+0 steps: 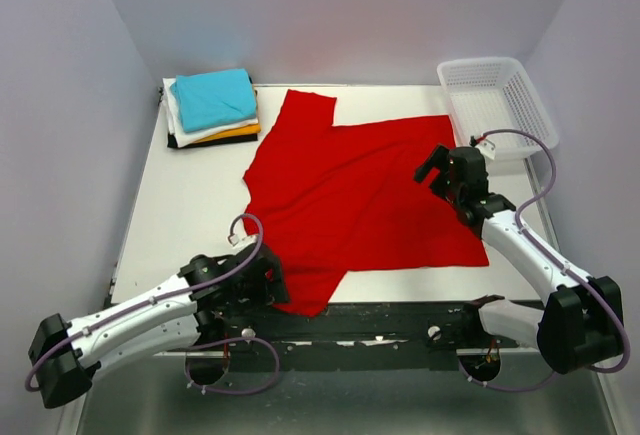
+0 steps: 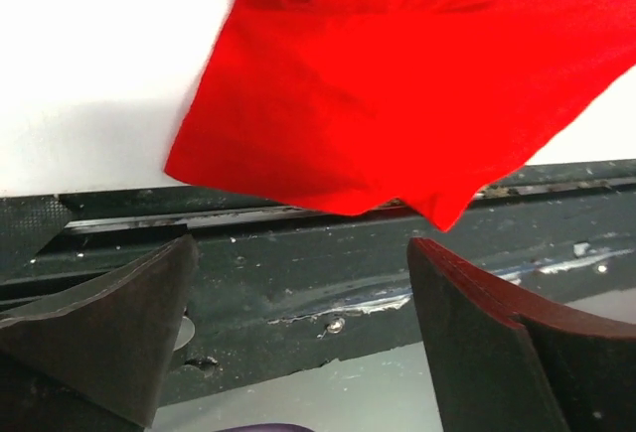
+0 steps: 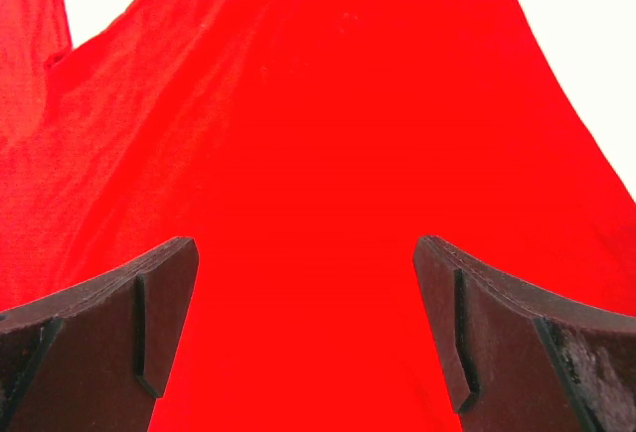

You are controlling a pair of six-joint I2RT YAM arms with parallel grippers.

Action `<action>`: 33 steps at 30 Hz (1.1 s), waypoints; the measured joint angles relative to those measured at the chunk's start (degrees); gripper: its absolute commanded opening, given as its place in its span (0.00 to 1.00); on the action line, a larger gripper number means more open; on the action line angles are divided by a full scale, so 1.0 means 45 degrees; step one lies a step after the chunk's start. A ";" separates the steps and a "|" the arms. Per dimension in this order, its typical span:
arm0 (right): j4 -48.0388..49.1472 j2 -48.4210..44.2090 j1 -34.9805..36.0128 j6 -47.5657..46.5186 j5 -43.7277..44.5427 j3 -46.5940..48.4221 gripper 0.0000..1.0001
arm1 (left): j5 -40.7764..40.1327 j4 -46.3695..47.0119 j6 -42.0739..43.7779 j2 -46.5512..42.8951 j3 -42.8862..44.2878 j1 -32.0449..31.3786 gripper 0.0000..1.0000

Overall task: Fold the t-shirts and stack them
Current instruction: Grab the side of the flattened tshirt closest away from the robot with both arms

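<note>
Left wrist view alone: red shirt corner overhangs dark scuffed rail ahead of left gripper, jaws apart, empty. Right gripper spread above its smooth weave.

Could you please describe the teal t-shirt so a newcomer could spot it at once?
On the table, go to the far-left corner, where a folded stack sits. The teal t-shirt tops it: the only blue-green piece, unlike the red shirt spread mid-table.

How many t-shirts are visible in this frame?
5: the red shirt spread mid-table; stacked far left, the teal shirt on top, then white, orange and black ones. More could be hidden between them.
</note>
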 measured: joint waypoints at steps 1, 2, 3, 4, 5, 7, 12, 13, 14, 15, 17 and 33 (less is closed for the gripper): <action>-0.0136 0.0010 0.0000 0.0049 0.0049 0.0000 1.00 | -0.0049 -0.0019 -0.0049 0.0296 0.0073 -0.0117 0.83; -0.0272 0.0015 0.0000 0.0102 0.0102 0.0000 1.00 | -0.0180 -0.0044 -0.0126 0.0865 0.0248 -0.0262 0.81; -0.0374 0.0019 0.0000 0.0136 0.0155 0.0000 1.00 | -0.0325 -0.0053 -0.0131 0.1297 0.0452 -0.0325 0.80; -0.0461 0.0019 0.0000 0.0170 0.0219 -0.0005 1.00 | -0.0437 0.0000 -0.0136 0.1773 0.0622 -0.0355 0.77; -0.0525 0.0019 0.0000 0.0228 0.0282 -0.0019 1.00 | -0.0525 0.0107 -0.0131 0.2089 0.0724 -0.0369 0.74; -0.0617 0.0019 0.0000 0.0350 0.0403 -0.0083 1.00 | -0.0602 0.0539 -0.0073 0.2579 0.0782 -0.0374 0.74; -0.0894 0.0019 0.0000 0.0510 0.0491 -0.0262 1.00 | -0.0593 0.1870 0.0015 0.3487 0.0763 -0.0393 0.64; -0.0918 0.0015 0.0000 0.0520 0.0500 -0.0262 1.00 | -0.0593 0.2132 -0.0010 0.3711 0.0743 -0.0393 0.62; -0.0933 0.0015 0.0000 0.0544 0.0515 -0.0262 1.00 | -0.0597 0.2278 -0.0010 0.3866 0.0724 -0.0393 0.61; -0.0971 0.0000 0.0000 0.0554 0.0525 -0.0262 1.00 | -0.0593 0.2395 -0.0019 0.4109 0.0738 -0.0393 0.60; -0.1044 -0.0087 0.0000 0.0597 0.0593 -0.0272 1.00 | -0.0593 0.2540 -0.0044 0.4391 0.0806 -0.0393 0.59; -0.3721 -0.2166 0.0000 0.2608 0.1783 -0.0996 1.00 | -0.0840 0.2900 0.0228 0.6465 0.1695 -0.0418 0.00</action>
